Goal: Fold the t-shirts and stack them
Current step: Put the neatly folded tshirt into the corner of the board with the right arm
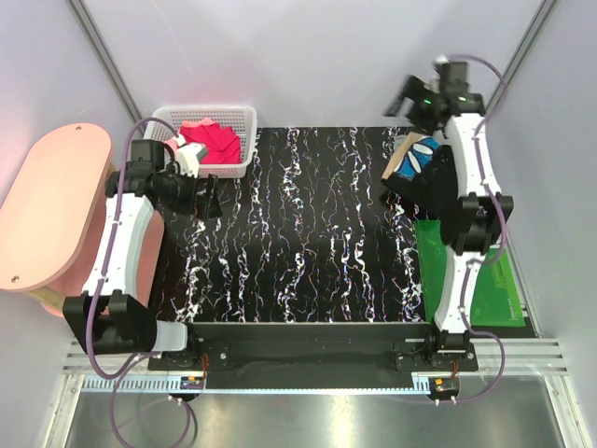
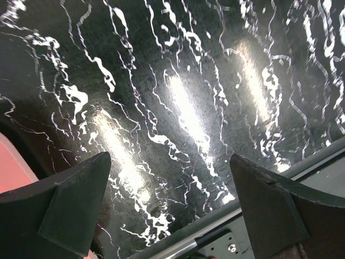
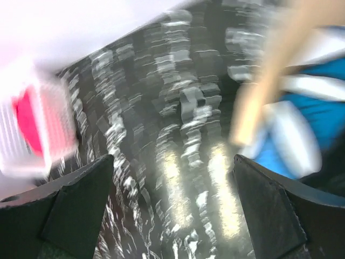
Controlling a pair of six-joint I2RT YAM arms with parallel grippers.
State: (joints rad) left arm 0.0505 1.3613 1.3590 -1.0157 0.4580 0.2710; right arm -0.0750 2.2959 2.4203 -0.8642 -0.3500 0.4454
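A black t-shirt with a blue-and-white daisy print lies bunched at the back right of the table, partly on the green board. A tan t-shirt peeks out at its far edge. Red and pink t-shirts lie in the white basket. My right gripper is open and empty, raised behind the black shirt. Its blurred wrist view shows the tan edge and the daisy print at the right. My left gripper is open and empty over the bare table.
The white mesh basket stands at the back left and shows blurred in the right wrist view. A green board lies along the right edge. A pink side table stands left of the black marbled table.
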